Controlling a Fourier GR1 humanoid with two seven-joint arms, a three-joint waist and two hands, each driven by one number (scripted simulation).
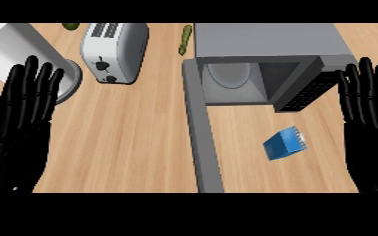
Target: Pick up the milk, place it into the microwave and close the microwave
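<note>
A small blue milk carton (284, 143) lies on the wooden counter in front of the microwave, right of its open door. The grey microwave (267, 40) stands at the back right with its cavity (235, 77) showing a round glass plate inside. Its door (201, 125) swings out toward me, edge on. My left hand (28, 110) rests open at the left edge, fingers up. At the right edge my right hand (360, 105) rests open too, a little right of the carton and apart from it.
A silver toaster (114, 51) stands at the back left of centre. A grey appliance with a round base (44, 55) is at the far left. A green cucumber (185, 39) lies by the microwave's left side, and another green item (71, 26) at the back.
</note>
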